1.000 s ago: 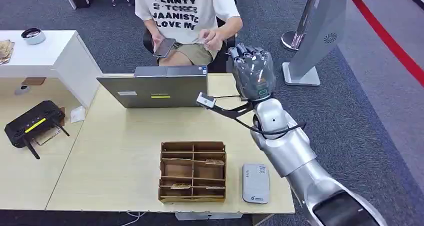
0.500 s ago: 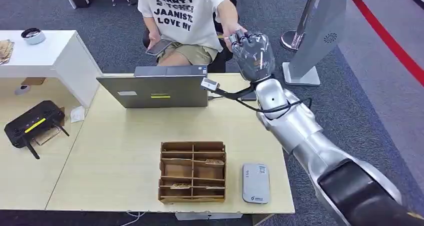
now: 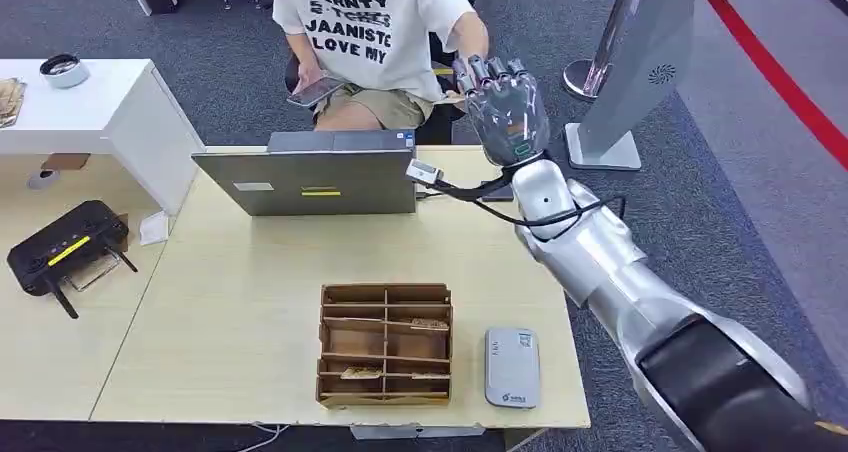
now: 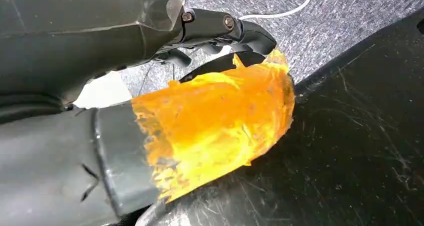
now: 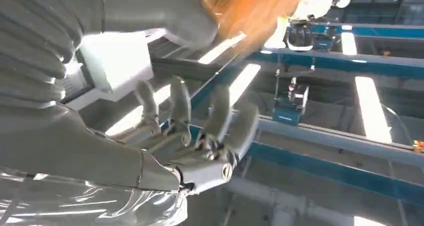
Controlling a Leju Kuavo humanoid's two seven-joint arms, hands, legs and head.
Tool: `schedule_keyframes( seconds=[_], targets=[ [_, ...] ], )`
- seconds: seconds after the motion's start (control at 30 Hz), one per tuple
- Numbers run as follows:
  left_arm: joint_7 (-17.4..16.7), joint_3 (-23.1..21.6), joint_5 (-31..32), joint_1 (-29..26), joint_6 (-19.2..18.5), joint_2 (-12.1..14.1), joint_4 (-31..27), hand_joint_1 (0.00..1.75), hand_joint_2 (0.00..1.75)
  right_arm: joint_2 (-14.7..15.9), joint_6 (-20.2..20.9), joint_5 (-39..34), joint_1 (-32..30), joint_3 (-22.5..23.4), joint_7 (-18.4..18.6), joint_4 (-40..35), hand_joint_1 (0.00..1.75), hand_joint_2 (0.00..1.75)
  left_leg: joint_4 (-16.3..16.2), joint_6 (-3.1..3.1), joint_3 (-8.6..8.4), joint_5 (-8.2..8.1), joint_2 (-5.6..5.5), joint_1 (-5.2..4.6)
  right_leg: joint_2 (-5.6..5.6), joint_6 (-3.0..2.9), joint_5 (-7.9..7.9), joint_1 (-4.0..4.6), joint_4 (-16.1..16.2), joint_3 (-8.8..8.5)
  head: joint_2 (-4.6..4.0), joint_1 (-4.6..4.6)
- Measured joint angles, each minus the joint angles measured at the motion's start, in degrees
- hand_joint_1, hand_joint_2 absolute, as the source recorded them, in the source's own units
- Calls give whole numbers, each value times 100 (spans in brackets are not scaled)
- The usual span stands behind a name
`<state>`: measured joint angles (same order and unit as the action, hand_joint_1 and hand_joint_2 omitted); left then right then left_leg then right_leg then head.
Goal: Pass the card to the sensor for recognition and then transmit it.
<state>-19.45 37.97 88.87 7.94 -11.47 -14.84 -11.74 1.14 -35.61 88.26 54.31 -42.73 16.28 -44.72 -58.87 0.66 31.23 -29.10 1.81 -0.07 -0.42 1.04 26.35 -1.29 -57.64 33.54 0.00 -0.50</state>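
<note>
The card is not showing plainly anywhere: the right hand point(image 3: 507, 112) is turning its back to the head camera and hiding its palm. In the right wrist view a pale rectangular patch is sitting just beside the palm, between the thumb and the fingers point(image 5: 216, 117), but I cannot tell whether it is the card. The fingers are standing upright and slightly bent, close together; whether they are gripping anything I cannot tell. The hand is hanging raised beyond the table's far right corner, and a person's hand point(image 3: 470, 44) is reaching up to its fingertips. The person is sitting past the table's far edge, behind the laptop point(image 3: 310, 180), and holding a phone point(image 3: 315, 92) in the other hand. The grey sensor point(image 3: 512, 367) is lying near the table's point(image 3: 240, 302) front right corner, just beside a cardboard divider box point(image 3: 386, 344). The left hand point(image 4: 165, 101) is hanging with its dark fingers apart from the orange-taped thumb, holding nothing.
</note>
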Motion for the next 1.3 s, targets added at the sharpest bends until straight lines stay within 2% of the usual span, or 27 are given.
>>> schedule_keyframes(
  seconds=[0.1,0.17,0.3,0.33,0.47,0.5,0.6,0.7,0.8,0.87,0.97,1.03,1.13,1.23,1.3],
  targets=[
    [0,0,-26,0,13,0,0,0,0,0,-65,-2,-145,61,0,-76,0,0,0,0,0,0,0,0,-1,0,0,0,0,-1,0,0],
    [0,0,-72,-10,43,-2,0,0,0,-48,-124,-145,-526,370,-300,-479,0,0,0,1,-1,0,-4,2,-6,0,0,2,0,-7,0,-7],
    [0,0,-192,-39,131,-2,0,0,0,-370,-153,-1606,-1672,1216,-1214,-1818,0,0,1,0,4,-1,-18,3,-18,3,7,2,0,-4,0,-2],
    [2,0,-216,-58,140,0,0,0,0,-454,-153,-1949,-1956,1424,-1331,-2215,0,0,1,0,8,-1,-22,2,-22,3,9,2,0,-3,0,2],
    [2,0,-249,-81,162,-2,0,0,0,-588,-153,-2355,-2528,1814,-1541,-3054,0,0,2,-1,12,-2,-16,2,-17,3,9,1,0,4,0,0],
    [2,0,-282,-81,181,-2,0,0,0,-632,-153,-2829,-2663,1893,-1693,-3231,0,0,2,0,12,-2,-16,2,-17,3,9,1,1,3,0,0],
    [2,17,-450,-103,264,2,0,0,0,-830,-92,-4881,-3220,2094,-2096,-3974,0,0,2,0,13,-2,-21,1,-24,4,10,1,1,1,0,0],
    [2,88,-673,-184,402,7,0,0,0,-953,182,-6423,-3913,2153,-2247,-4672,0,0,2,1,14,-7,-14,1,-19,4,10,0,1,4,0,0],
    [4,168,-791,-230,470,11,0,0,0,-1003,380,-7123,-4375,2144,-2406,-5129,0,0,3,1,16,-7,-14,1,-18,4,11,1,1,7,0,0],
    [20,230,-892,-250,509,11,0,0,0,-1003,571,-7888,-4588,2098,-2534,-5379,0,0,3,1,16,-7,-15,1,-19,4,13,1,1,7,0,0],
    [18,361,-1069,-281,571,11,0,0,0,-983,888,-8676,-4961,1938,-2406,-5635,0,0,5,1,16,-7,-13,1,-17,4,14,1,1,7,0,0],
    [20,431,-1150,-291,614,11,0,0,0,-907,1135,-8981,-5166,1788,-2407,-5703,0,0,5,1,16,-7,-14,1,-18,4,14,1,1,7,0,0],
    [20,533,-1215,-297,618,11,0,0,0,-778,1384,-9005,-5349,1604,-2595,-5790,0,0,4,1,15,-7,-13,1,-17,4,13,0,1,6,0,0],
    [37,619,-1259,-298,618,11,0,0,0,-627,2029,-9215,-5518,1488,-2704,-5886,0,0,4,1,15,-7,-13,1,-17,4,13,0,1,6,0,0],
    [37,640,-1270,-298,629,11,0,0,0,-592,2184,-9263,-5571,1464,-2735,-5893,0,0,4,1,15,-7,-14,1,-17,4,13,0,1,5,0,0]
  ],
)
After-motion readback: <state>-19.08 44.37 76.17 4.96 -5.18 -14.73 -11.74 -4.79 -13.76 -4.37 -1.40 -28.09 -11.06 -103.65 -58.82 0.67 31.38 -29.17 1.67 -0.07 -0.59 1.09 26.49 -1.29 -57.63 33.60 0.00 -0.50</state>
